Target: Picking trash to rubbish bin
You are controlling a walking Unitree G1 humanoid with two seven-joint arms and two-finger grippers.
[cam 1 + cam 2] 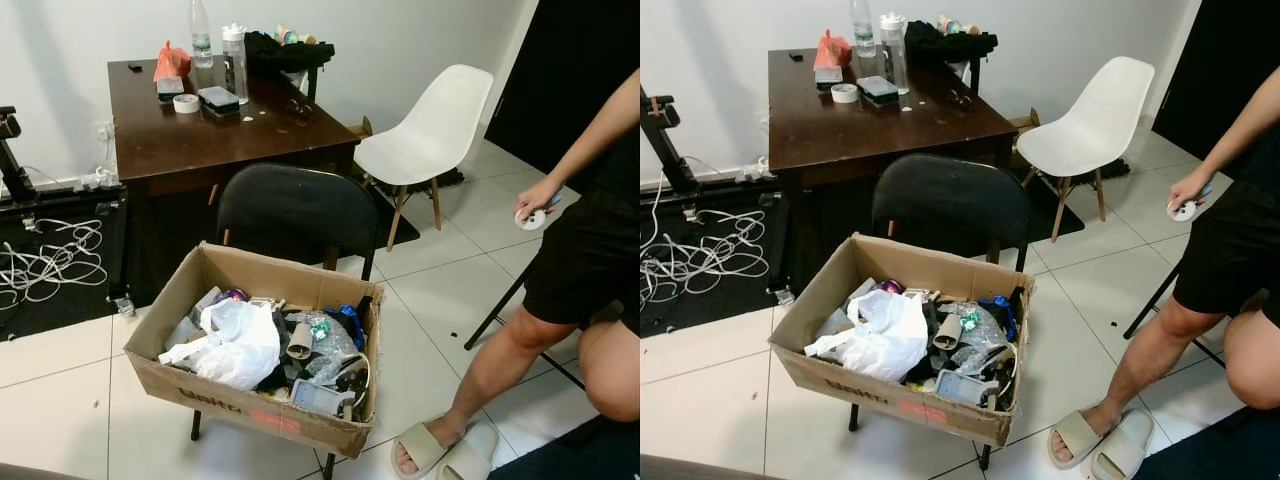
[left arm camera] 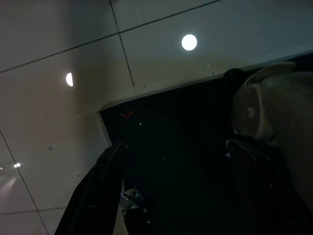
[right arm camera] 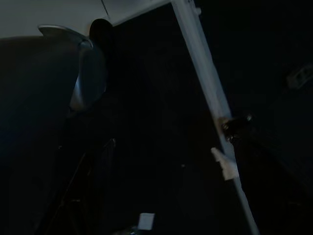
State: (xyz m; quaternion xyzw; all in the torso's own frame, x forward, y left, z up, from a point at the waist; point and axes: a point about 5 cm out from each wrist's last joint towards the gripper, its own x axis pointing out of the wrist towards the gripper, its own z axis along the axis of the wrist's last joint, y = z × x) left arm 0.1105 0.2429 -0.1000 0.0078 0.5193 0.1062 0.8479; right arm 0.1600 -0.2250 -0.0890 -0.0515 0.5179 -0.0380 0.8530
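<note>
Heaped in the cardboard box (image 1: 170, 372) on the black chair (image 1: 297, 210) — trash, with a white plastic bag (image 1: 238, 345) foremost; likely soft, light and slippery, best pinched at a bunched fold. Beyond the box, a brown desk (image 1: 220, 135); beside it, a person's hand (image 1: 535, 205) holding something small. Left gripper (image 2: 171, 166) spread wide over dark floor; right gripper — too dark to tell.

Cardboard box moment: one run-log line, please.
cardboard box: on black chair, holds trash incl. white plastic bag | left gripper: idle, jaws open | person: right
</note>
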